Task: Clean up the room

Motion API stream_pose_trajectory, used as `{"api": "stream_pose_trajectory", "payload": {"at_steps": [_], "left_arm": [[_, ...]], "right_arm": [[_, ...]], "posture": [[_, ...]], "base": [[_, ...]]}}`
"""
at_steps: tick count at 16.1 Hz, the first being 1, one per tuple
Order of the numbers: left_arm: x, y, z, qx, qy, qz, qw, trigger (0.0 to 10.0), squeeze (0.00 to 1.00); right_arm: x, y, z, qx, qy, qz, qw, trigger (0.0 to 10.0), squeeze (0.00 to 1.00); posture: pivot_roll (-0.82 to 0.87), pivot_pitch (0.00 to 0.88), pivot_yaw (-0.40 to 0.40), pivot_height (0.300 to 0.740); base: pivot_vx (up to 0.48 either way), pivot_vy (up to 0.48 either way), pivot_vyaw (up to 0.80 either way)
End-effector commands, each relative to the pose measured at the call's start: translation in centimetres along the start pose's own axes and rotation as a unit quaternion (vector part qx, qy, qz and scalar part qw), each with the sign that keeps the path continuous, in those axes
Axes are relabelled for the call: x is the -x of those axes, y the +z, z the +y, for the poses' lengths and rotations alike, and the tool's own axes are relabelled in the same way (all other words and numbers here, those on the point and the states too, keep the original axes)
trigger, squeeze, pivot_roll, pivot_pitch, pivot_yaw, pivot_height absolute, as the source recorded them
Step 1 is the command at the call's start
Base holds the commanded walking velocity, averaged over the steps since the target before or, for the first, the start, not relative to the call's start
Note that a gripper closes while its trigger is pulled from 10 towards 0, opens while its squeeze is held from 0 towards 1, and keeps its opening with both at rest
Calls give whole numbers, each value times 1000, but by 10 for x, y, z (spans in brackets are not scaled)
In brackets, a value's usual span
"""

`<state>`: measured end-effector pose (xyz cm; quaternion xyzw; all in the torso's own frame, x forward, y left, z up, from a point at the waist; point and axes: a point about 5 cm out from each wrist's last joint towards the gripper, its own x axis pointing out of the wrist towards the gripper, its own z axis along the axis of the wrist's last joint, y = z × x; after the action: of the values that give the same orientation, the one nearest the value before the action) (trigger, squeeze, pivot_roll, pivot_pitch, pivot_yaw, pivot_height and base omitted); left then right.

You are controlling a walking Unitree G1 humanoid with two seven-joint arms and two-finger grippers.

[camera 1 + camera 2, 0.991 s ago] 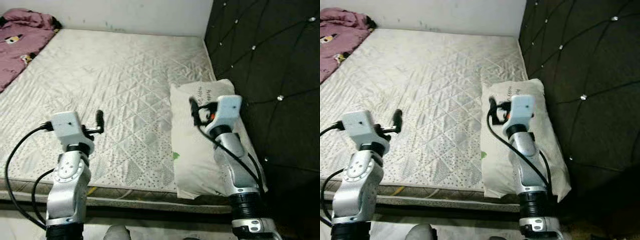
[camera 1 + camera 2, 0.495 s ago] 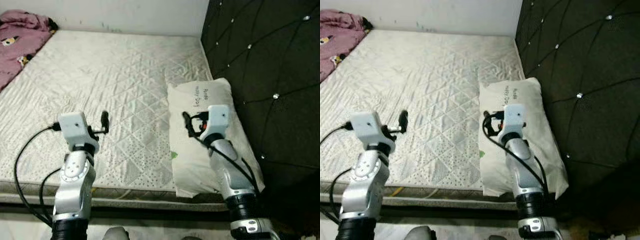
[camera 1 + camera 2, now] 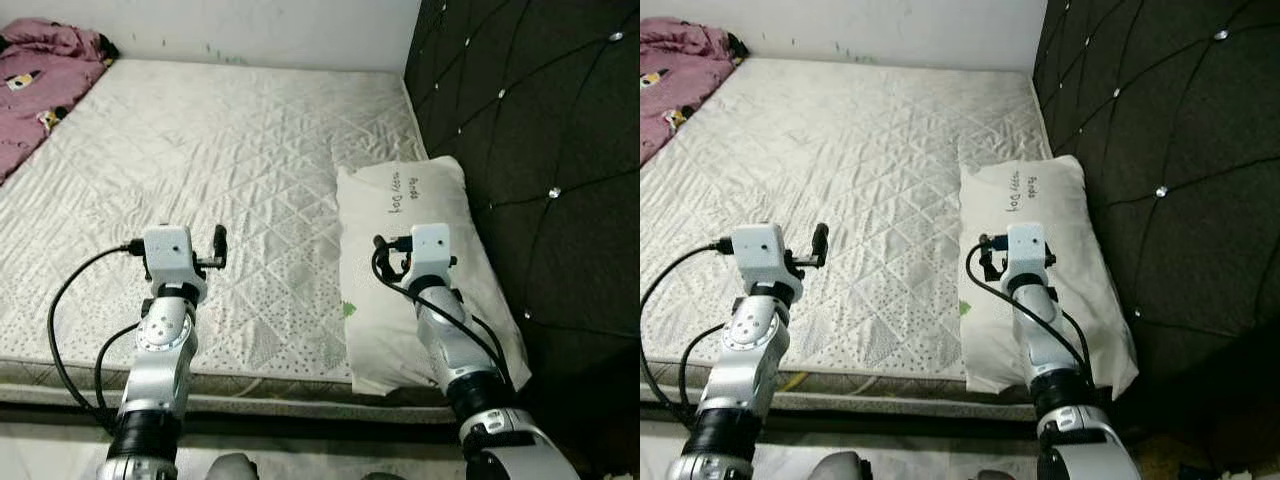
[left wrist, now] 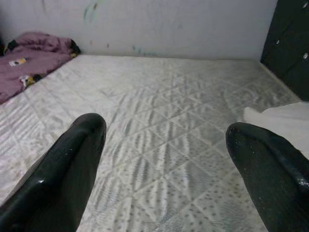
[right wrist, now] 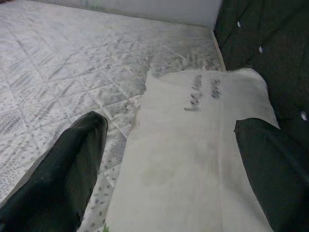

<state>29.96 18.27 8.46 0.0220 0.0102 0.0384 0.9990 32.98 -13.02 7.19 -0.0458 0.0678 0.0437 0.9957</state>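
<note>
A white pillow [image 3: 410, 270] lies on the right side of the quilted mattress [image 3: 220, 170], against the dark tufted headboard [image 3: 540, 150]. The right gripper [image 5: 169, 159] hovers above the pillow's near half, fingers spread wide and holding nothing. The left gripper [image 4: 164, 159] hangs over the bare mattress to the left — also spread wide, empty. A pink blanket [image 3: 40, 80] is bunched at the far left corner.
</note>
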Motion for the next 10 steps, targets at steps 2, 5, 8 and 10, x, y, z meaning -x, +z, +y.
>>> {"api": "stream_pose_trajectory", "payload": {"at_steps": [2,5,8,10], "left_arm": [[3,-22,5,-20,11,31,999,10000,0],[12,-50,16,-24,21,85,996,10000,0],[16,-56,10,0,13,83,996,10000,0],[17,-50,4,3,-6,61,998,10000,0]], "right_arm": [[0,-5,9,7,17,1,1000,10000,0],[5,-23,4,-25,-9,21,999,10000,0],[9,-30,2,-18,-12,22,1000,10000,0],[12,-26,-2,-18,-10,2,1000,10000,0]], "posture": [[-55,0,14,740],[-74,0,41,740],[-65,0,12,740],[-52,0,-9,740]], "base": [[0,0,0],[0,0,0],[0,0,0],[0,0,0]]}}
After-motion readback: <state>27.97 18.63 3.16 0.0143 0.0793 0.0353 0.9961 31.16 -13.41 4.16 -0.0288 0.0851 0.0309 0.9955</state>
